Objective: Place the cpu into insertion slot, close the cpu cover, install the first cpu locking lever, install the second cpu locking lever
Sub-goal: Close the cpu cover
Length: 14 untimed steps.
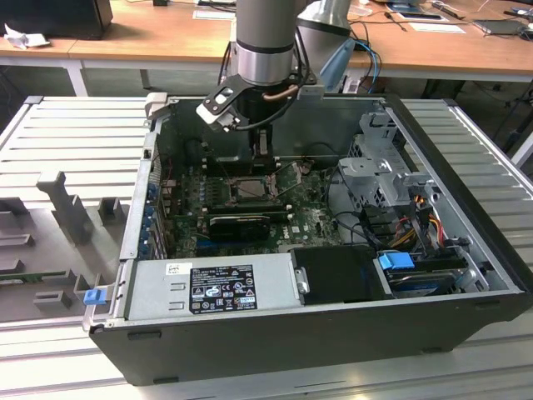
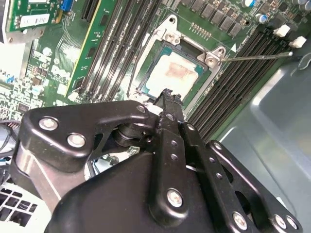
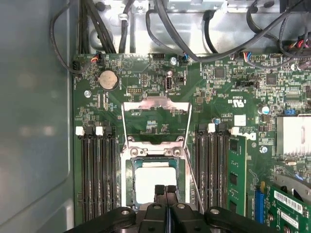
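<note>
Exterior view, from its left: a slatted grey worktop (image 1: 83, 133) carries an open computer case (image 1: 333, 342), with the arm reaching down into it. In the first wrist view the cpu (image 3: 154, 182) lies seated in the insertion slot (image 3: 130, 174). The cpu cover (image 3: 155, 104) is swung open, clear of the slot. The tool (image 3: 165, 188) has its fingers pressed together, empty, at the cpu's edge; contact cannot be told.

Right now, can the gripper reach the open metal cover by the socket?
Probably yes: the cover stands open with nothing over it, and the shut gripper sits close beside it, at the seated chip.
</note>
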Available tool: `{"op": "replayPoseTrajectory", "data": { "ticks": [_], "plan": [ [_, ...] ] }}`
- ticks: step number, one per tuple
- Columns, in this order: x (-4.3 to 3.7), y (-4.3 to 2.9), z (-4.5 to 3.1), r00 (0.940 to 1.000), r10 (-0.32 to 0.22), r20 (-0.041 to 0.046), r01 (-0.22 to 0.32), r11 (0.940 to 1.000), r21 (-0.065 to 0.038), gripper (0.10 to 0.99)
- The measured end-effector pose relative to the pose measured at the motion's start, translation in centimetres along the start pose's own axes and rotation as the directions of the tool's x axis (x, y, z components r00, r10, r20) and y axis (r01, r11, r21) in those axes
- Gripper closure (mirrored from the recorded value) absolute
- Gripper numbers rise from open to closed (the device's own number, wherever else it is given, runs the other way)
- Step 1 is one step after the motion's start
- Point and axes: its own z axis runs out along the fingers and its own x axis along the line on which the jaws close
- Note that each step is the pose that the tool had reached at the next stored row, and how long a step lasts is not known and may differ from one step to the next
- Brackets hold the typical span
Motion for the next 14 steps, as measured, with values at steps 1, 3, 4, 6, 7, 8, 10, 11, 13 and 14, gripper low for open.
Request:
{"op": "replayPoseTrajectory", "data": {
  "ticks": [1, 3, 4, 6, 7, 8, 10, 11, 13, 14],
  "plan": [
    [0.00, 0.12, 0.00, 1.0000, 0.000, 0.0001, 0.000, 1.0000, 0.000, 0.980],
    [0.01, 0.28, 0.00, 1.0000, 0.000, 0.0003, 0.000, 1.0000, 0.000, 0.980],
    [0.01, 0.28, -0.12, 1.0000, 0.000, 0.0005, 0.000, 1.0000, 0.000, 0.980],
    [0.01, 0.29, -0.36, 1.0000, 0.000, 0.0002, 0.000, 1.0000, 0.000, 0.980],
    [0.00, 0.35, -0.36, 1.0000, 0.000, 0.0002, 0.000, 1.0000, 0.000, 0.980],
    [0.01, 0.41, -0.37, 1.0000, 0.000, 0.0003, 0.000, 1.0000, 0.000, 0.980],
    [0.01, 0.62, -0.37, 1.0000, 0.000, 0.0004, 0.000, 1.0000, 0.000, 0.980],
    [0.01, 0.69, -0.37, 1.0000, 0.000, 0.0004, 0.000, 1.0000, 0.000, 0.980],
    [0.01, 0.92, -0.36, 1.0000, 0.000, 0.0003, 0.000, 1.0000, 0.000, 0.980],
    [0.01, 1.01, -0.36, 1.0000, 0.000, 0.0004, 0.000, 1.0000, 0.000, 0.980]
  ]
}}
